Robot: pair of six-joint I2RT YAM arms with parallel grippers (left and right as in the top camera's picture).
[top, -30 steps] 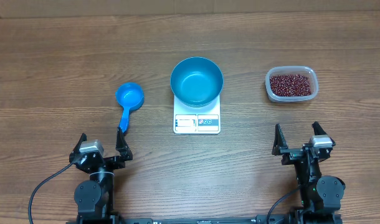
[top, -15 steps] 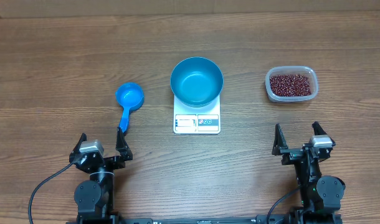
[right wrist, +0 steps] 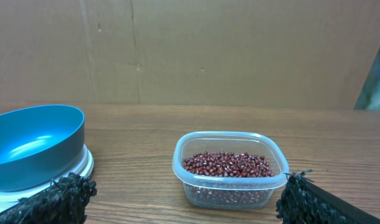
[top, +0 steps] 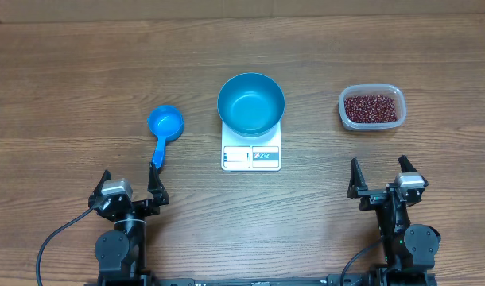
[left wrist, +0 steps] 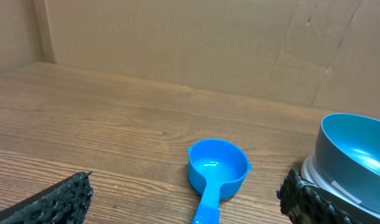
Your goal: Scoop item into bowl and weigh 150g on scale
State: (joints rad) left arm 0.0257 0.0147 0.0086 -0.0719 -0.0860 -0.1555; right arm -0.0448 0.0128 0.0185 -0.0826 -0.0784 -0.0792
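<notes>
**A:** Where are the beans?

**B:** The beans (top: 371,108) all lie in the clear tub (top: 342,107) on the right of the table (top: 67,79), ahead of the right gripper (top: 378,165). The bowl (top: 251,103) is empty and sits on the scale (top: 251,157), probably so that each scoopful registers as it lands.

**A:** Which way does the scale face?

**B:** Its long axis runs near to far. The display edge is toward the arms and clear of the bowl, so it can be read.

**A:** And the scoop?

**B:** The scoop (top: 164,127) lies left of the scale, cup away and handle pointing back toward the left gripper (top: 129,176), which looks handy for a pickup.

**A:** Are the grippers holding anything?

**B:** No. Both have their fingers spread wide, hold nothing, and sit well apart from everything.
</notes>
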